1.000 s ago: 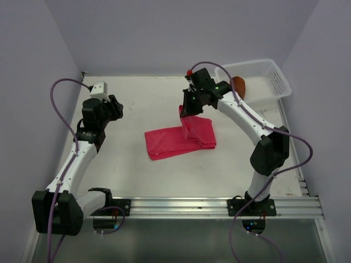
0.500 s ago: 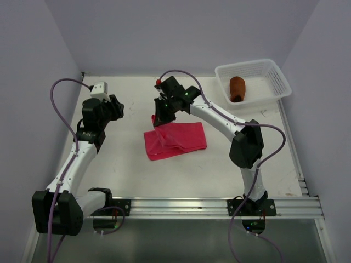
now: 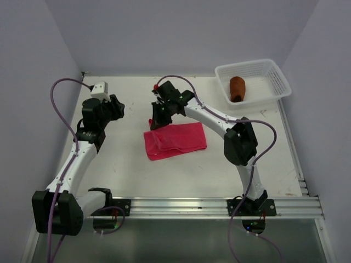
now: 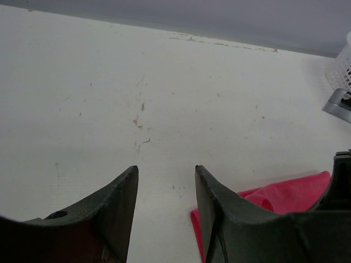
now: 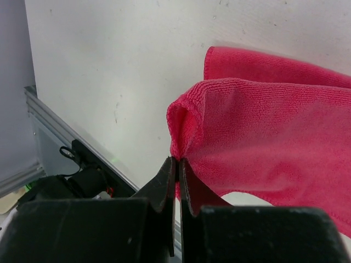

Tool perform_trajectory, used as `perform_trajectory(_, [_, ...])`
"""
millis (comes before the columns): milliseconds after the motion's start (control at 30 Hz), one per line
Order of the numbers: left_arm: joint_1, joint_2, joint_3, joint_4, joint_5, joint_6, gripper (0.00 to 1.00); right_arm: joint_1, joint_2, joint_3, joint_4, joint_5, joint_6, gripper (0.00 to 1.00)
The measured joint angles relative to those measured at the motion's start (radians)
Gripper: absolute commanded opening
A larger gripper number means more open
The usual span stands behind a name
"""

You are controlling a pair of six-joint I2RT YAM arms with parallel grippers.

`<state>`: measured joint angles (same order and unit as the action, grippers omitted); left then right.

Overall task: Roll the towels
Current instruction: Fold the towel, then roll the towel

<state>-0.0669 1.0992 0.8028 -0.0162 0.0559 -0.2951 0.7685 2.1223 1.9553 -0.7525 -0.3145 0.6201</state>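
Observation:
The bright pink towel (image 3: 175,140) lies folded over on itself in the middle of the table. My right gripper (image 3: 155,121) is shut on its far left edge and holds that edge slightly lifted; in the right wrist view the pink towel (image 5: 263,126) bunches between the closed fingers (image 5: 171,175). The rust-brown towel (image 3: 237,89) sits rolled up inside the white basket. My left gripper (image 3: 116,107) is open and empty at the left of the table; in its wrist view the left gripper (image 4: 166,183) frames bare table, with the pink towel (image 4: 285,194) to the right.
The white mesh basket (image 3: 277,76) stands at the back right corner, and its edge shows in the left wrist view (image 4: 343,63). A metal rail (image 3: 181,205) runs along the near table edge. Purple walls close in on both sides.
My right gripper carried the pink towel's right end leftwards across the table, folding it over itself, and now sits at the towel's far left edge. The left arm has not moved.

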Motion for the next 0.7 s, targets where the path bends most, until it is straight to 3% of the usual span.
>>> perform_trajectory(33, [0.0, 0.0, 0.0, 0.0, 0.002, 0.0, 0.5, 0.0, 0.01, -0.007, 0.013, -0.007, 0.003, 0.01])
perform_trajectory(167, [0.0, 0.0, 0.0, 0.0, 0.01, 0.0, 0.5, 0.009, 0.069, -0.019, 0.071, -0.047, 0.021, 0.36])
perform_trajectory(233, [0.0, 0.0, 0.0, -0.002, 0.008, 0.0, 0.5, 0.018, 0.111, -0.019, 0.108, -0.073, 0.028, 0.45])
perform_trajectory(300, [0.0, 0.0, 0.0, -0.002, 0.008, 0.0, 0.5, 0.029, 0.143, -0.026, 0.141, -0.1, 0.034, 0.49])
perform_trajectory(500, [0.0, 0.0, 0.0, -0.002, 0.008, 0.0, 0.51, 0.047, 0.136, -0.08, 0.186, -0.1, 0.031, 0.49])
perform_trajectory(700, [-0.004, 0.0, 0.0, -0.001, 0.023, -0.001, 0.5, 0.008, -0.045, -0.305, 0.224, -0.092, 0.003, 0.47])
